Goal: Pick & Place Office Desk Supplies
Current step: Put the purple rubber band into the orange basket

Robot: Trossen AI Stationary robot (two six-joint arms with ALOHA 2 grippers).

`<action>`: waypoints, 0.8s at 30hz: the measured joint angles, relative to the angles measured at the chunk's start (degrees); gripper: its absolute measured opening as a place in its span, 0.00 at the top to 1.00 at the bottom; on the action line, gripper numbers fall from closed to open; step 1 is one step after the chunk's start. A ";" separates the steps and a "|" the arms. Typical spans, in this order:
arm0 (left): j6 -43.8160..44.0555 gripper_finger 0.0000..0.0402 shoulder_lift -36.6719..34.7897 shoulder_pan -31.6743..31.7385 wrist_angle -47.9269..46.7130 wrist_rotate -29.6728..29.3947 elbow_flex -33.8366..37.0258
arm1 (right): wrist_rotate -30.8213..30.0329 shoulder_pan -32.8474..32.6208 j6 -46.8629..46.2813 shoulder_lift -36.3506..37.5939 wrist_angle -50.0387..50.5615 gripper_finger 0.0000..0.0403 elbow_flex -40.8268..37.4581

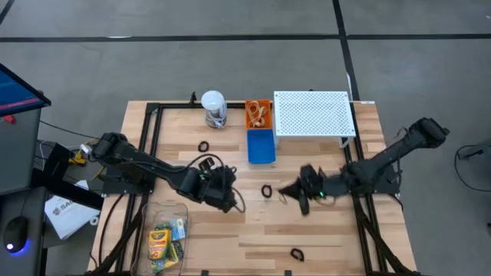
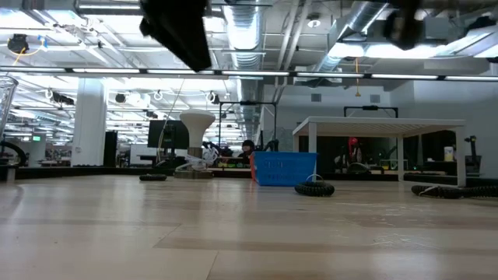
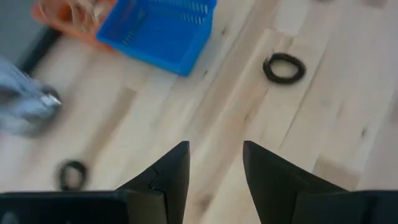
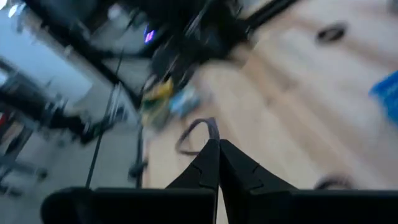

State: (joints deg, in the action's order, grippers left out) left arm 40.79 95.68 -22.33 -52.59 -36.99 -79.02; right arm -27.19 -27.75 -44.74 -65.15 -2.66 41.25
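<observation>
My right gripper (image 1: 295, 190) hovers over the table's middle, shut, with a thin dark loop (image 4: 198, 132) at its fingertips. My left gripper (image 1: 228, 193) is open above the wood, left of a black ring (image 1: 267, 190) and touching nothing; the left wrist view shows that ring (image 3: 284, 67) ahead of its fingers. Other black rings lie flat near the jar (image 1: 203, 146) and by the near edge (image 1: 297, 253). Crayon boxes (image 1: 161, 241) lie in a clear bin (image 1: 170, 208). Tan rubber bands (image 1: 258, 115) sit in an orange bin. My right gripper pinches the thin dark loop by one short stretch of its band (image 4: 213, 134), only at the free ends of the fingers. The rest of the loop sticks out beyond the fingertips. The gripper shows high in the low view (image 2: 405, 23), so the loop is clear of the table.
A blue bin (image 1: 261, 146) stands in front of the orange one toward the middle. A white-lidded jar (image 1: 213, 109) stands at the far edge, and a white perforated shelf (image 1: 314, 113) at the far right. Mostly bare wood lies between the grippers and the near edge.
</observation>
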 joint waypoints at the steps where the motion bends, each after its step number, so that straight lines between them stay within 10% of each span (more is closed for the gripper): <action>1: -2.51 0.65 -1.10 -0.36 -1.08 -0.62 0.00 | 0.84 2.25 0.66 -0.01 -0.10 1.00 0.92; 9: -20.17 0.65 -16.22 0.31 -4.29 -2.70 3.67 | 9.89 15.89 4.69 -5.92 -1.86 1.00 9.73; 17: -35.44 0.57 -34.00 11.48 23.99 17.52 15.83 | 16.63 19.90 6.47 -16.02 -2.35 1.00 20.16; 24: -39.30 0.44 -31.41 20.43 32.43 37.53 15.17 | 22.45 21.30 5.88 -17.73 -1.62 1.00 23.87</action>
State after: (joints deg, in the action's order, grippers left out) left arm 1.49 64.28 -1.90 -20.16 0.53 -63.85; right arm -4.74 -6.45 -38.86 -82.88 -4.28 65.12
